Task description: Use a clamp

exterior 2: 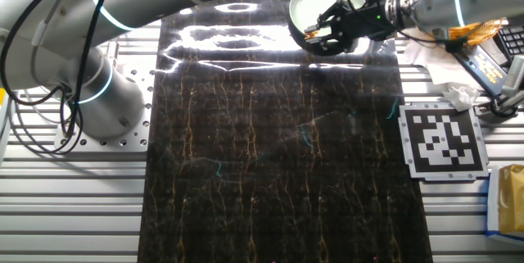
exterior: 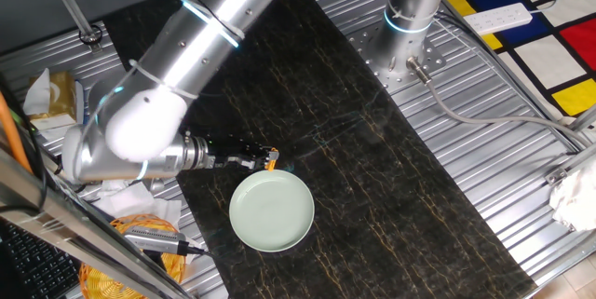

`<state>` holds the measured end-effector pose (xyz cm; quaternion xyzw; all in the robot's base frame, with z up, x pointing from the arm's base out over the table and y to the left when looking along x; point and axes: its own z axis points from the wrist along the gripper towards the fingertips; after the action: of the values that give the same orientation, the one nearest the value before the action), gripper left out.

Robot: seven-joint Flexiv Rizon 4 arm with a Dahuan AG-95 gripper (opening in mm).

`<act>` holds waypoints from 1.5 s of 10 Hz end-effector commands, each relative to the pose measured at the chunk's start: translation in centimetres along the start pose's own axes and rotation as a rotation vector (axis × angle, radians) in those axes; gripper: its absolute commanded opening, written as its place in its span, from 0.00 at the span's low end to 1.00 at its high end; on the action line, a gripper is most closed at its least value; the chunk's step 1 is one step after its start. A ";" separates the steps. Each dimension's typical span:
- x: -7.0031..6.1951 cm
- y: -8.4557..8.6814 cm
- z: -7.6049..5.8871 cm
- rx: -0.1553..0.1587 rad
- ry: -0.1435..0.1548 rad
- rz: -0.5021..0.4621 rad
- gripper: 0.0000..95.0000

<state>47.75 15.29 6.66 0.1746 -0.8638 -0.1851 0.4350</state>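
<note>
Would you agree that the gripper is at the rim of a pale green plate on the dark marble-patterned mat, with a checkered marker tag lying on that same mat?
Not quite: the marker tag lies on the ribbed metal table beside the mat, not on it, as the other fixed view shows. The rest holds: the gripper is at the rim of the pale green plate on the mat.

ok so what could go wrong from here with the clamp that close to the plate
1. The gripper sits right at the rim of the plate, so a small push could shove or tip the plate.
2. The clamp is tiny and only partly visible at the fingertips; it may slip out or twist.
3. The plate lies close to the slab's edge in the other fixed view, so a nudge might slide it off.
</note>
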 end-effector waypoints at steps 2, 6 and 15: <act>0.0 0.0 0.2 -0.002 0.002 -0.003 0.00; -0.4 -0.6 0.4 0.003 0.014 0.014 0.00; -0.5 -0.9 0.6 0.001 0.010 0.018 0.00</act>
<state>47.59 14.86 5.65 0.1674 -0.8635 -0.1797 0.4404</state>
